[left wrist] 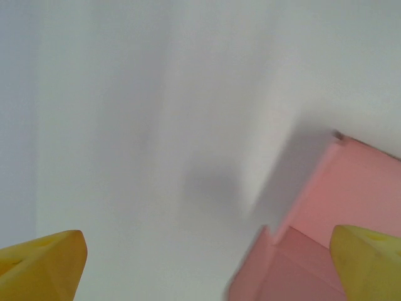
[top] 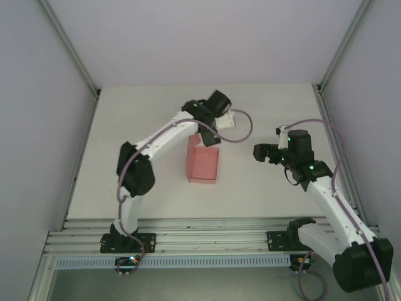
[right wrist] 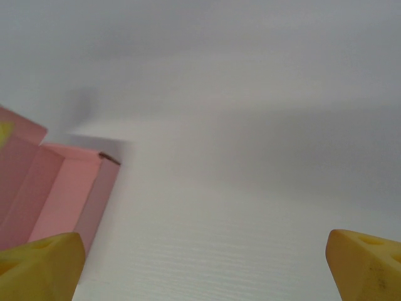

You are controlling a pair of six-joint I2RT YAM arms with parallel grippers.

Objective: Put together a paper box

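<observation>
The paper box is a salmon-pink, folded shape resting on the white table near the middle. My left gripper hangs at the box's far end, its jaws open. In the left wrist view the box sits at the lower right beside the right yellow fingertip; the left gripper holds nothing. My right gripper stands open to the right of the box, apart from it. The right wrist view has the box at the left edge, above the left fingertip; bare table lies between the right gripper's fingers.
Grey enclosure walls stand on the left, right and back of the table. An aluminium rail runs along the near edge with both arm bases on it. A purple cable loops from the left wrist above the table.
</observation>
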